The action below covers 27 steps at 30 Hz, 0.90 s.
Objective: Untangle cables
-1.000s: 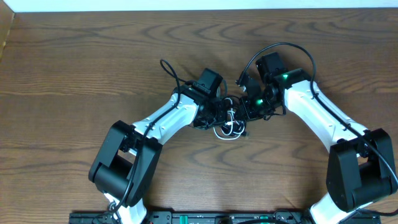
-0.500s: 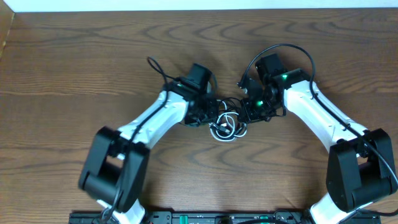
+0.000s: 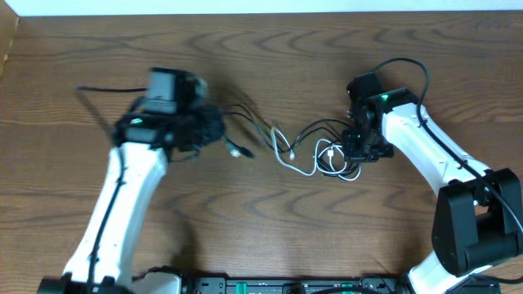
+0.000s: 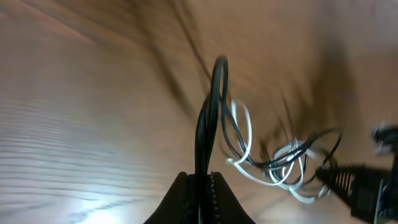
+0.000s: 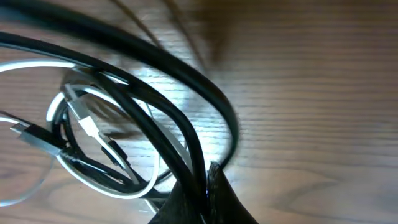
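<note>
1 white cable (image 5: 31,65), 1 black cable (image 4: 205,143); left tool (image 4: 202,177) and right tool (image 5: 202,177) both grip black.

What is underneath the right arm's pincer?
Tangled loops of white cable and black cable lie on the wooden table. From above, the right pincer covers the spot where it pinches the black strand.

The black cable (image 3: 260,124) stretched from the left gripper (image 3: 214,131) to the right gripper (image 3: 353,152). The white cable (image 3: 298,167) lay looped through it beside the right gripper, near the table (image 3: 270,49) centre.
</note>
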Tool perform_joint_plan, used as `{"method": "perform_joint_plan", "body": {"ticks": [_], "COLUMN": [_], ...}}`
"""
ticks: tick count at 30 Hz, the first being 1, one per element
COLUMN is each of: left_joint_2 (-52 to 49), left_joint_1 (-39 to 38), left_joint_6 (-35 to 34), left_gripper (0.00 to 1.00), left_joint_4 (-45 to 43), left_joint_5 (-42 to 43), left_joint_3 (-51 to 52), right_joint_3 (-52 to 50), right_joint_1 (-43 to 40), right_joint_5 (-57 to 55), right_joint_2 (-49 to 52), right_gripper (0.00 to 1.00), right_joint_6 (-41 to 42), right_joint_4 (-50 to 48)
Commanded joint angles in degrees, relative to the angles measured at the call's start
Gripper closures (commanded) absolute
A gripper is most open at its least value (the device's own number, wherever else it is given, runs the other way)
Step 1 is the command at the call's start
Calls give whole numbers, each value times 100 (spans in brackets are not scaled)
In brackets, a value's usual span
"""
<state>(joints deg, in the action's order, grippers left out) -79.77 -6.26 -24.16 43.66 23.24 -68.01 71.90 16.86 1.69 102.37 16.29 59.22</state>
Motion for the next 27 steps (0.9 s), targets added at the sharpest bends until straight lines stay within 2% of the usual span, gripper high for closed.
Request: {"method": "perform_joint_plan", "body": {"ticks": [1, 8, 9, 10, 12, 14, 18, 22, 27], "left_joint_2": [269, 256, 256, 256, 256, 249, 214, 131, -155], "left_joint_1": [328, 345, 345, 345, 345, 330, 328, 240, -264], "left_joint_6": [63, 57, 57, 57, 57, 57, 59, 87, 122], "left_gripper": [92, 92, 87, 69, 46, 33, 27, 27, 27], "left_joint_4": [26, 72, 72, 72, 116, 170, 306, 433, 446], "left_joint_5": [-81, -85, -87, -87, -85, -85, -83, -81, -79], "left_joint_3": [-52, -50, -50, -50, -50, -50, -44, -44, -44], "right_joint_3": [-7, -7, -7, -7, -7, -7, -7, -7, -7], "right_joint_1": [-9, 0, 0, 0, 2, 2, 7, 11, 11], "right_joint_5": [234, 297, 297, 299, 319, 350, 560, 857, 997], "right_joint_2": [26, 26, 26, 26, 26, 26, 26, 26, 26], "right_gripper": [95, 83, 83, 82, 81, 79, 74, 71, 69], "right_joint_6": [-411, -435, -435, -433, -433, -433, -435, -435, -431], "right_joint_4": [-15, -42, -26, -15, -4, -4, -52, -186, -319]}}
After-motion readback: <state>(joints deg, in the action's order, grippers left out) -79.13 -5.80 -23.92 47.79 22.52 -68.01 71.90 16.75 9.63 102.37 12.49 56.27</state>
